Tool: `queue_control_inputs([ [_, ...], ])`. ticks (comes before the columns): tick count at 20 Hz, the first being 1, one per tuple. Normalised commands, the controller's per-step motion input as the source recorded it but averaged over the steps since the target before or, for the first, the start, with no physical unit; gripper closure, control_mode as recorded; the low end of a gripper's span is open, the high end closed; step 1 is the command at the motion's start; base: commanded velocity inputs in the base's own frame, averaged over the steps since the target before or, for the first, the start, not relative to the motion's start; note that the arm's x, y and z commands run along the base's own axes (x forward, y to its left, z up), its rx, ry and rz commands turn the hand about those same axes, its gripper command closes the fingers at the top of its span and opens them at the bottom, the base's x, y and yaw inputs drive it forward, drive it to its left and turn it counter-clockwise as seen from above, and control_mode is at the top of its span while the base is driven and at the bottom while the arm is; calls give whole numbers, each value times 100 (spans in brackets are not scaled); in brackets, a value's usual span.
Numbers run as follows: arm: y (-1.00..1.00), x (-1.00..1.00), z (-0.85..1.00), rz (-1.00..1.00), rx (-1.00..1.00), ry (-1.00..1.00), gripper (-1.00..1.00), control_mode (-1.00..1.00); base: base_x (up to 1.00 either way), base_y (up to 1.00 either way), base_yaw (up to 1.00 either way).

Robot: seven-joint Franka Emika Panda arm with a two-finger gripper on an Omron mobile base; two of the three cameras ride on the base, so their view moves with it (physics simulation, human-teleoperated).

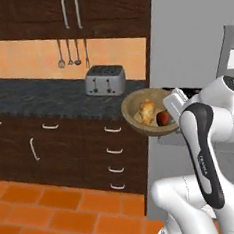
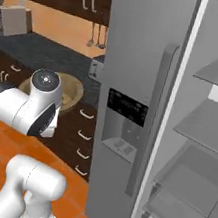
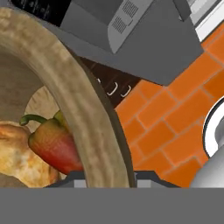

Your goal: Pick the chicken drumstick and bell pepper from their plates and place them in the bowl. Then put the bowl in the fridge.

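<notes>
Clearly we are carrying the bowl [image 1: 149,112] by its rim: in the hand view the thick wooden edge runs straight down to where our gripper sits, so we judge the gripper clamped on that rim, with the fingertips themselves showing on either side of the wood. In the left base view the bowl hangs in the air, tilted, off the end of the dark counter [image 1: 42,98] and just in front of the closed grey door of the fridge [image 2: 135,85].

Inside the bowl, the chicken drumstick [image 1: 146,111] lies near the middle and the bell pepper [image 1: 163,118] rests against the wall nearest our hand, the two touching.

The risks we see from here:
- The tilt. If we tip the bowl further while swinging it, the pepper or the drumstick can roll over the low side onto the orange floor [image 1: 57,214].
- The one-sided grip. Holding a wide bowl at one rim point lets it pivot or slip under a fast move.
- The closed door. The pale shelves [image 2: 209,128] stand open beyond it in the right base view, so a tight swing could knock the bowl against the door edge or its long handle [image 2: 152,118].
</notes>
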Motion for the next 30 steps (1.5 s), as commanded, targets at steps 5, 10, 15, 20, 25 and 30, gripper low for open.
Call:
queue_control_inputs([
  [5, 0, 0, 0, 0, 0, 0, 100, 100, 0, 0, -64],
  [10, 0, 0, 0, 0, 0, 0, 100, 100, 0, 0, -65],
  [15, 0, 0, 0, 0, 0, 0, 100, 100, 13, 0, -62],
  [20, 0, 0, 0, 0, 0, 0, 100, 100, 44, -8, -33],
  [25, 0, 0, 0, 0, 0, 0, 100, 100, 32, -38, -2],
  [30, 0, 0, 0, 0, 0, 0, 100, 100, 30, -35, -9],
])
